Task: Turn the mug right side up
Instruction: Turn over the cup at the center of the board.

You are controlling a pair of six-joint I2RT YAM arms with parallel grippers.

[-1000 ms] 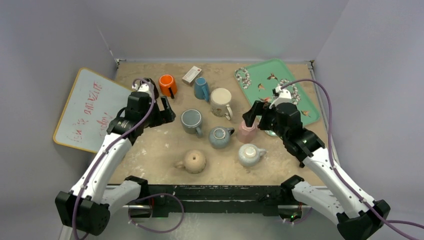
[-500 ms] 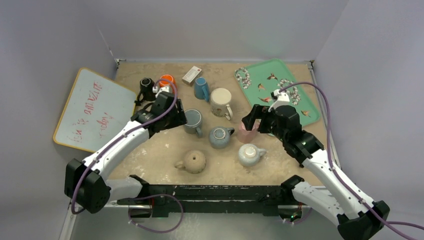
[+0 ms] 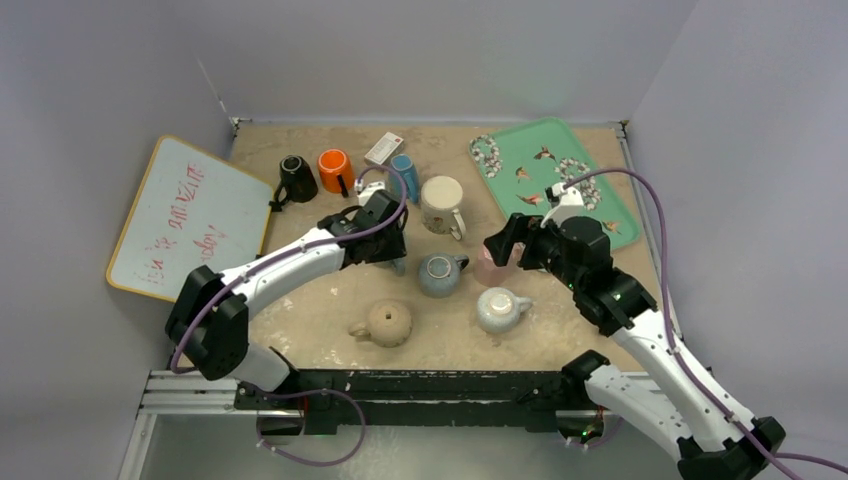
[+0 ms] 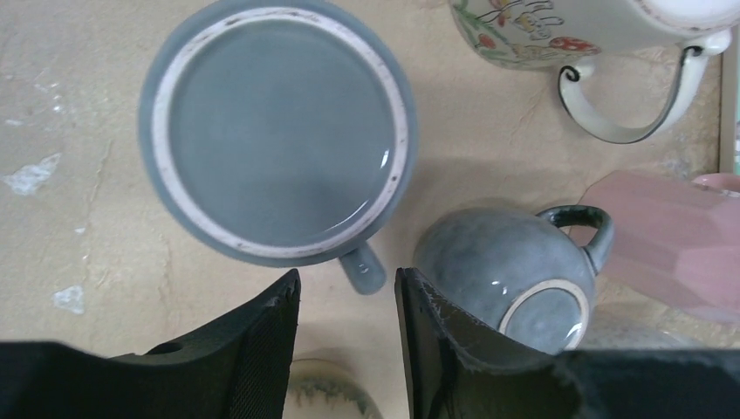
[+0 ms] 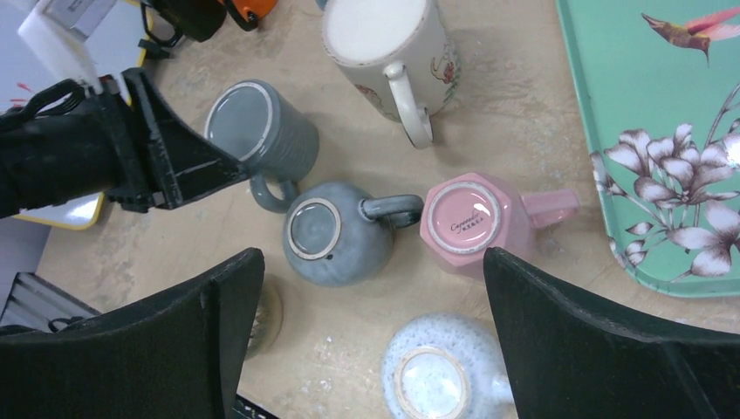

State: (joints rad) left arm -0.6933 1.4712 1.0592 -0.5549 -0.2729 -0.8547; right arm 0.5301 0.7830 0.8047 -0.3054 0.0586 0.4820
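Right gripper (image 5: 371, 262) hung wide open and empty over the bottom-up pink mug (image 5: 471, 223), probably spread for its body. Further in, left gripper (image 4: 346, 279), jaws part-open and empty, sat just short of the grey mug's handle (image 4: 362, 268); narrow gap suits it. Grey mug (image 4: 275, 131) stood bottom-up mid-table (image 4: 78, 131).

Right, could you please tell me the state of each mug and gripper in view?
grey mug: upside down, base up
round grey-blue mug: upside down
pink mug: upside down
pale blue mug: upside down
cream mug: seems upside down
black mug: looks upside down
orange mug: looks upside down
left gripper: partly open, empty
right gripper: wide open, empty
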